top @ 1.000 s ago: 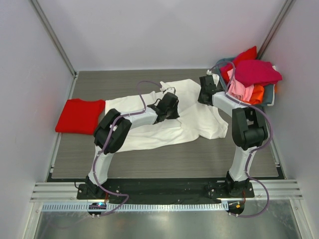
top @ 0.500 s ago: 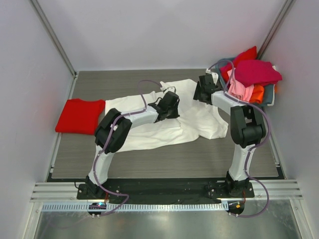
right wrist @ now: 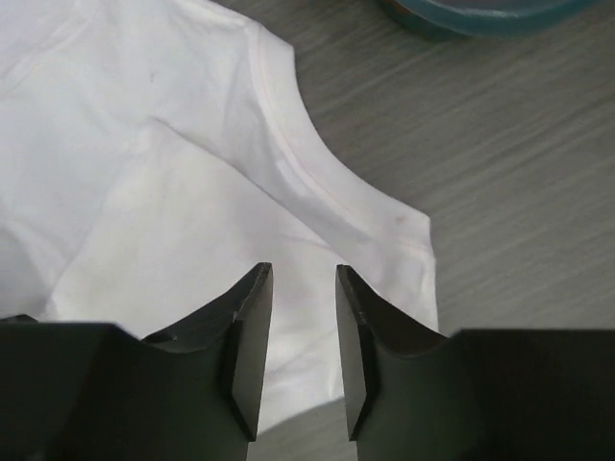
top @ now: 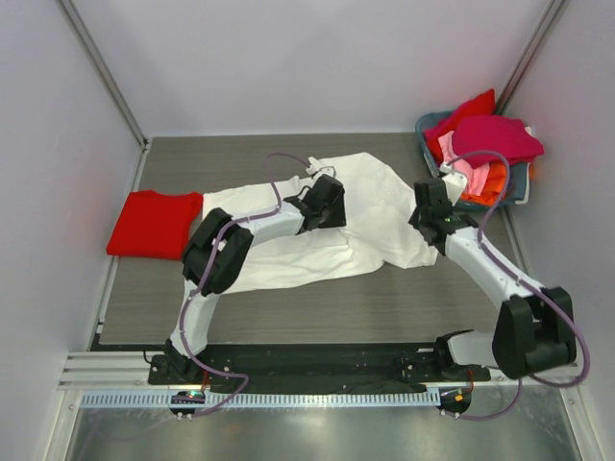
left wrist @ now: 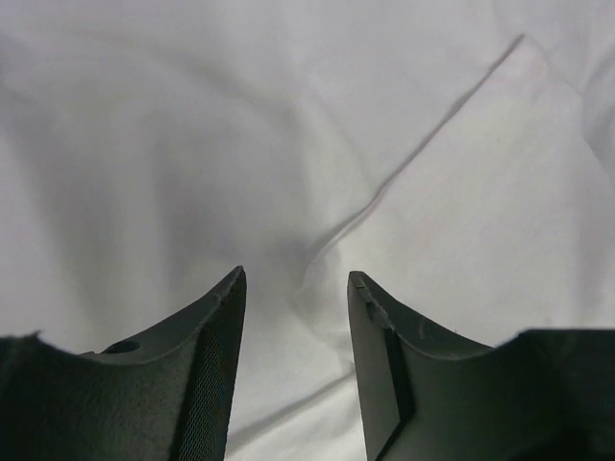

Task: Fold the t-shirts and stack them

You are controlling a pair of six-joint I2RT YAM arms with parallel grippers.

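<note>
Left gripper (left wrist: 296, 274): jaws parted, empty, low over white t-shirt (top: 384, 192) | Right gripper (right wrist: 304, 269): jaws parted, empty, above that shirt's right edge | White t-shirt: spread mid-table (top: 288, 307) | Red t-shirt (top: 154, 223): folded, far left | Other t-shirts (top: 490, 139): heaped in basket (top: 520, 180), far right.

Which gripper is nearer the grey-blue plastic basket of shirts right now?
Right. The right gripper hangs over the large white cloth t-shirt's right edge, just near-left of the grey-blue plastic basket. The left gripper is over the shirt's middle, farther left.
</note>
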